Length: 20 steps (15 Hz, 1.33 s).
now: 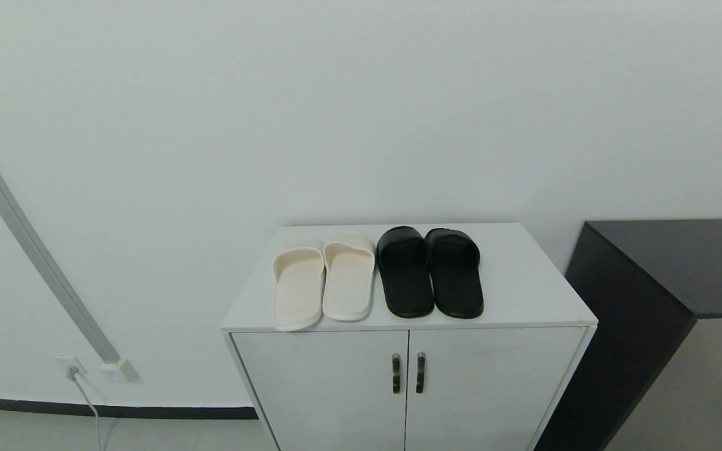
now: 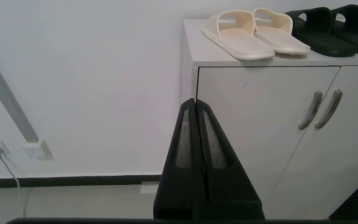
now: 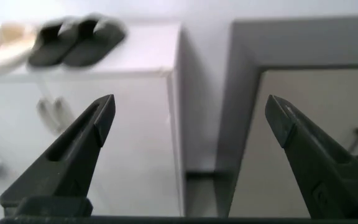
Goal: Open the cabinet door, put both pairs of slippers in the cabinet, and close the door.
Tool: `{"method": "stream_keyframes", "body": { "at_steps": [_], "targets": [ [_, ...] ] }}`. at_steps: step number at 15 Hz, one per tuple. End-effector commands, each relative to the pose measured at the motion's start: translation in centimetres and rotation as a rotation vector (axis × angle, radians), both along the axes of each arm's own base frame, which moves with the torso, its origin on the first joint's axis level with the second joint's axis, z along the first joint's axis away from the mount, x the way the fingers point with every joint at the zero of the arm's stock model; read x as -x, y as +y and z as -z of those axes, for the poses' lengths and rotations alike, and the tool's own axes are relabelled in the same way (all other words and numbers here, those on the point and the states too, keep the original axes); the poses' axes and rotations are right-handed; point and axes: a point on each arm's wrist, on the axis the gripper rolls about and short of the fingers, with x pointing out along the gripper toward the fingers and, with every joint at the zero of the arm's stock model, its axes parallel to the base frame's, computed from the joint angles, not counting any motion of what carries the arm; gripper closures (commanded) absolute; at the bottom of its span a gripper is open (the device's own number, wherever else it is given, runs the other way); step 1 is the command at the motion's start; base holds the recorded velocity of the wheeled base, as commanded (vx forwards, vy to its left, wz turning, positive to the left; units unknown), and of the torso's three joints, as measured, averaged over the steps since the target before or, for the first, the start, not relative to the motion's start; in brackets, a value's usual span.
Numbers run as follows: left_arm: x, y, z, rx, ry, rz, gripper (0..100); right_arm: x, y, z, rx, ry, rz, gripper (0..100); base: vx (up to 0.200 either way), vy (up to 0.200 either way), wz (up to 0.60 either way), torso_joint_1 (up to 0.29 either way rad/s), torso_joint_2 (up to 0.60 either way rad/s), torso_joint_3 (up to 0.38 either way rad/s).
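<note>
Closed cabinet point(image 1: 524, 282) with white slippers point(image 1: 323, 279) and black slippers point(image 1: 430, 272) on top. My left gripper point(image 2: 196, 106) is pressed together, my right gripper point(image 3: 190, 106) spread. Jerking a handle point(image 1: 420, 373) could, I judge, shake off the overhanging white slippers.

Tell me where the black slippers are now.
In the head view, the black slippers lie on top of the white cabinet, right of the cream slippers.

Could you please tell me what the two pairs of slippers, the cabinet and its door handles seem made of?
Cream slippers: probably moulded foam or rubber, matte, seamless.
Black slippers: likely the same, slight sheen.
Cabinet: seemingly white laminated board, smooth and square-edged.
Handles: apparently metal, given bright glints.
</note>
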Motion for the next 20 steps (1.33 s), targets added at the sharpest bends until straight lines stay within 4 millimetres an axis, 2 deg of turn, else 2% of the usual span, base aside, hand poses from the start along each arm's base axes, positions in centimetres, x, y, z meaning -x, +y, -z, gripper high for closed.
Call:
{"method": "stream_keyframes", "body": {
  "at_steps": [1,2,3,7,12,15,20],
  "targets": [
    [0.0,0.0,0.0,0.000,0.001,0.000,100,-3.2,0.3,-1.3,0.014,0.187,-0.097,0,0.000,0.000,0.00,0.000,0.00,0.000],
    [0.0,0.0,0.0,0.000,0.001,0.000,100,-4.0,0.4,-1.7,0.014,0.191,-0.105,0,0.000,0.000,0.00,0.000,0.00,0.000],
    [0.0,0.0,0.0,-0.001,0.001,0.001,100,-6.1,0.6,-2.5,0.033,0.210,-0.136,0,0.000,0.000,0.00,0.000,0.00,0.000],
    [0.0,0.0,0.0,-0.001,0.001,0.001,100,-11.6,2.6,-4.1,0.090,0.250,-0.235,0,0.000,0.000,0.00,0.000,0.00,0.000],
    [0.0,0.0,0.0,0.000,0.003,0.003,100,-16.4,8.4,-7.1,0.031,0.246,-0.293,0,0.000,0.000,0.00,0.000,0.00,0.000],
    [0.0,0.0,0.0,0.000,0.003,0.003,100,-18.7,11.5,-7.6,-0.012,0.280,-0.334,0,0.000,0.000,0.00,0.000,0.00,0.000],
    [0.0,0.0,0.0,0.000,0.001,0.003,100,-21.9,17.4,-8.2,-0.036,0.286,-0.306,0,0.000,0.000,0.00,0.000,0.00,0.000]
  ]
}}
